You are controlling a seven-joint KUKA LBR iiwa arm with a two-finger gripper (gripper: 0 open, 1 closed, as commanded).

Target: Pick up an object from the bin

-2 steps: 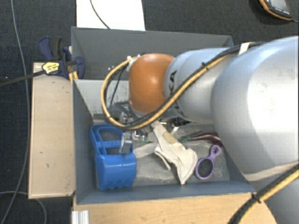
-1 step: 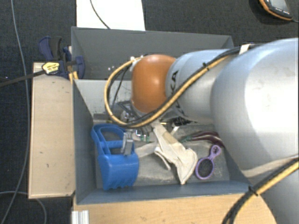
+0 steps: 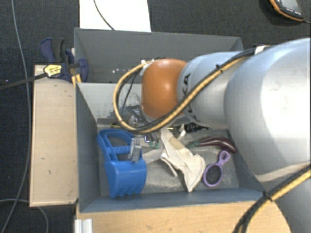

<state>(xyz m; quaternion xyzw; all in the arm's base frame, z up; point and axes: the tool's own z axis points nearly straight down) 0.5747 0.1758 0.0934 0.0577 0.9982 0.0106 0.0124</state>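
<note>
The gripper is hanging low inside the grey bin, sitting against the top of a blue plastic scoop that is lying just below it. Whether it is open or closed cannot be told. Just beside it, toward the arm, a crumpled white cloth is lying, with a purple round-headed brush and a dark maroon curved piece lying beyond.

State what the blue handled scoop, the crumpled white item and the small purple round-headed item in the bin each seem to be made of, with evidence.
The blue handled scoop is likely rigid moulded plastic: uniform colour, smooth walls, soft sheen. The crumpled white item is probably cloth: matte, folded, limp. The small purple round-headed item looks like plastic: smooth, even colour.
</note>
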